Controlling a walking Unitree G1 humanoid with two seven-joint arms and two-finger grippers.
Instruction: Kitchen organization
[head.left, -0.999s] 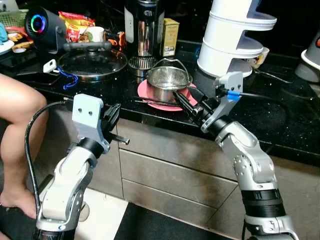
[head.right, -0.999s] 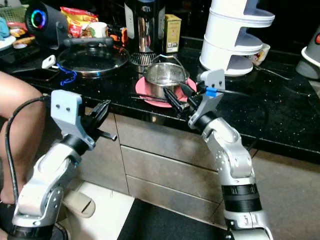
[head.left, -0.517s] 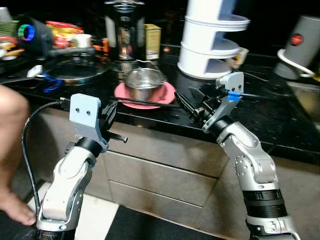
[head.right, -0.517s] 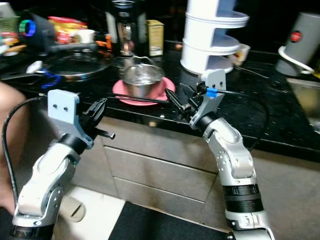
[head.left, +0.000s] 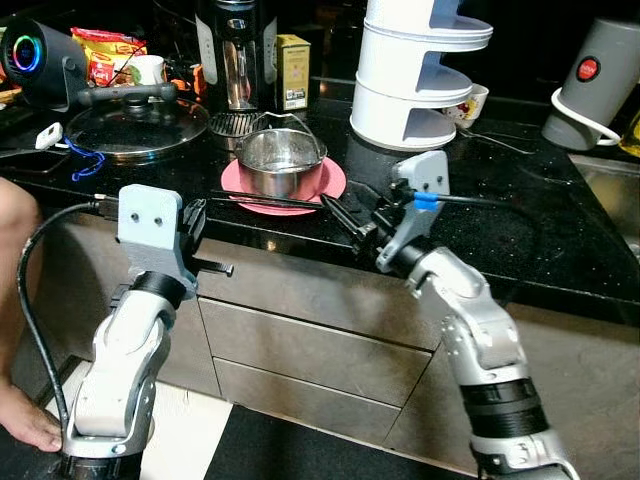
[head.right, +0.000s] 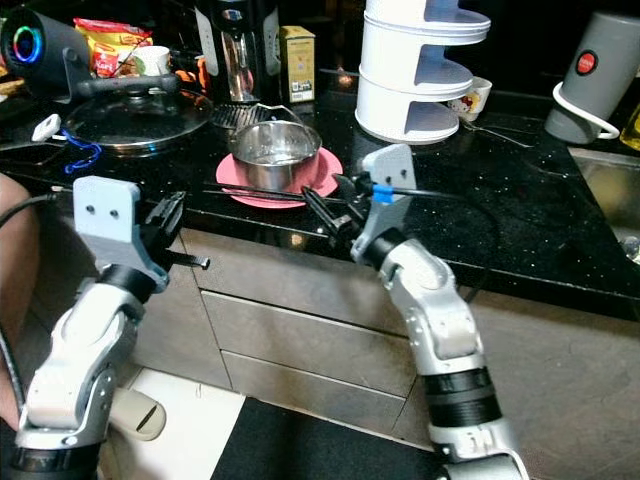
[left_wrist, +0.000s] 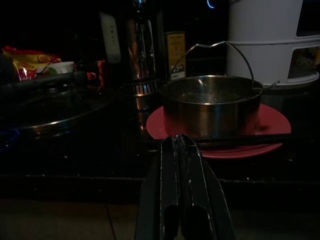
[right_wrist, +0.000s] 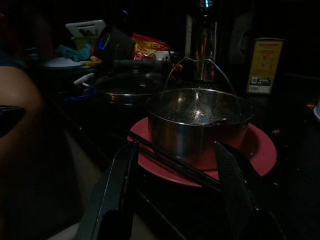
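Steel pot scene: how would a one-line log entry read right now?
steel pot on pink plate | chopsticks across plate front | right gripper open, facing pot | left gripper shut, in front of counter edge

Mid-frame, the small steel pot with a wire bail (head.left: 281, 160) on its pink round plate (head.left: 330, 184) and the long black chopsticks (head.left: 262, 202) block the counter edge. Open black speckled countertop (head.left: 500, 225) lies right of centre. The white tiered plastic stand (head.left: 420, 75) walls off the upper middle.

person's knee (head.left: 12, 215) at left; grey drawers (head.left: 300, 340) below black counter (head.left: 560, 240).
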